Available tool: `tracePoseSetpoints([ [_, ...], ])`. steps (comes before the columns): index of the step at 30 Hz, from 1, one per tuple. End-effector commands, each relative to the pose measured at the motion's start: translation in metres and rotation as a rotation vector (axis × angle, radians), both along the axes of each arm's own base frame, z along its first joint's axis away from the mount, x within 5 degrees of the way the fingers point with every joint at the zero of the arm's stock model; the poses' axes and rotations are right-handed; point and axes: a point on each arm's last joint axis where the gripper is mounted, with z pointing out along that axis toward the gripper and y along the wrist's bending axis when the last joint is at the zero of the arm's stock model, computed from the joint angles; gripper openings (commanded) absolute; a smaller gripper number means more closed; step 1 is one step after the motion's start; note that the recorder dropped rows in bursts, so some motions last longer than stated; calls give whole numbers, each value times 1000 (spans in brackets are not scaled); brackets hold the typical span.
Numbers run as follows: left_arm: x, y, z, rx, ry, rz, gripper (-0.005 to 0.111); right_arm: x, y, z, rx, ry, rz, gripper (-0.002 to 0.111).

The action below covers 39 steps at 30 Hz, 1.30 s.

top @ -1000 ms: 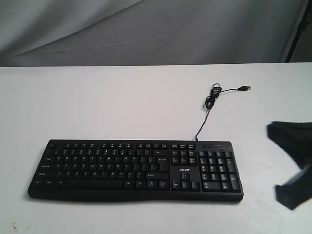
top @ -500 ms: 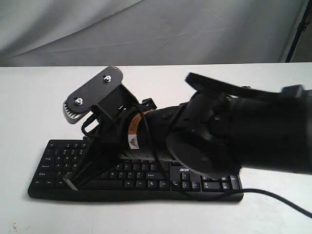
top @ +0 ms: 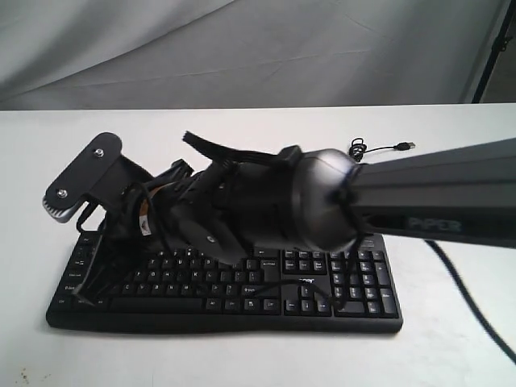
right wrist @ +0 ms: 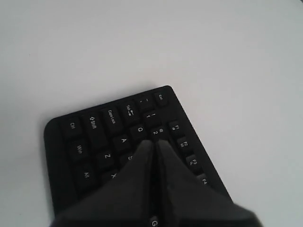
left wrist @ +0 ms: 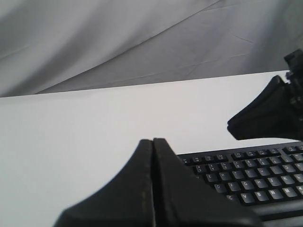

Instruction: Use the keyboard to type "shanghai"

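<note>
The black keyboard (top: 347, 282) lies on the white table (top: 242, 145), its left half under my right arm. That arm reaches across from the right, and my right gripper (top: 90, 282) points down at the keyboard's left end. In the right wrist view the right gripper (right wrist: 154, 143) is shut and empty, with its tips over the keyboard (right wrist: 94, 137) between the 2, Q and S keys. My left gripper (left wrist: 153, 141) is also shut and empty. It hides the left end of the keyboard (left wrist: 255, 182) from its camera. The exterior view does not show the left gripper.
The thin USB cable (top: 379, 147) coils on the table behind the keyboard's right end. A grey cloth backdrop (top: 258, 48) hangs behind the table. Part of the right arm (left wrist: 267, 113) shows dark above the keys in the left wrist view.
The right arm has swept in from the right edge across the keyboard. In the last half second its wrist moved further left, and the gripper now points at the leftmost keys.
</note>
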Motion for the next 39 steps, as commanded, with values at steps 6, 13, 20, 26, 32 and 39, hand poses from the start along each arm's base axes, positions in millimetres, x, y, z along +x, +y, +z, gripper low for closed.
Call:
tracePoseSetpoints([
  [6,0,0,-1,2,-2,-3,0,6,27,-32,-71,27,52,0],
  [13,0,0,-1,2,-2,-3,0,5,33,-47,-60,13,64,0],
  [20,0,0,-1,2,-2,-3,0,8,37,-61,-33,6,56,0],
  [26,0,0,-1,2,-2,-3,0,10,37,-67,-20,-4,52,0],
  [32,0,0,-1,2,-2,-3,0,11,37,-69,-26,-11,57,0],
  [39,0,0,-1,2,-2,-3,0,14,35,-72,-43,-34,73,0],
])
